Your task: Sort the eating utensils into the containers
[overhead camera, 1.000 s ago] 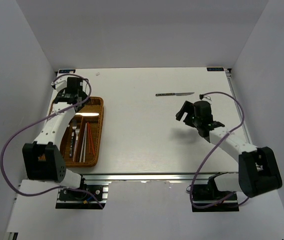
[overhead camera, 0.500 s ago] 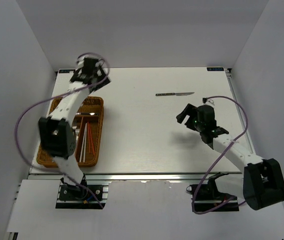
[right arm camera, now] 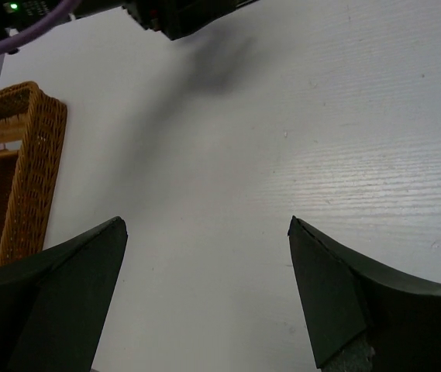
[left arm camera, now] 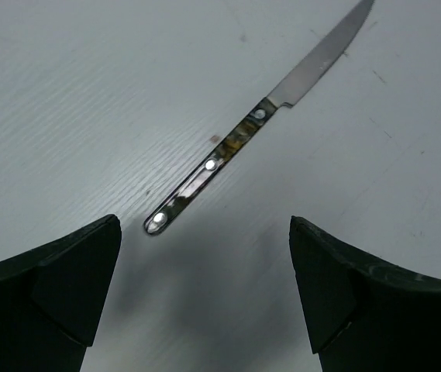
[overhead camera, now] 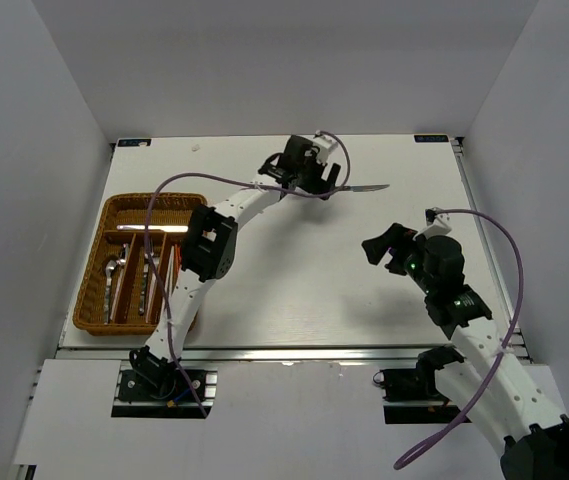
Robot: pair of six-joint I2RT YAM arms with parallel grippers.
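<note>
The one utensil left outside is the knife [left arm camera: 239, 138]. It lies flat on the table [overhead camera: 284, 290], far of centre and well apart from the wicker tray [overhead camera: 154, 198], which already holds other cutlery.

The left gripper [left arm camera: 204, 232] hangs above the knife's handle end with its fingers [left arm camera: 65, 271] spread wide and nothing between them. The right gripper [right arm camera: 204, 225] is also spread and empty, over bare table.

We judge the knife to be light, rigid and thin, with a polished, slippery surface. It sits flush on the table, so the pads must descend until they nearly touch the surface.

We recommend gripping across the riveted handle, near the middle rivet, not the tapering blade. A hold at the handle's extreme end risks the knife pivoting blade-down.
</note>
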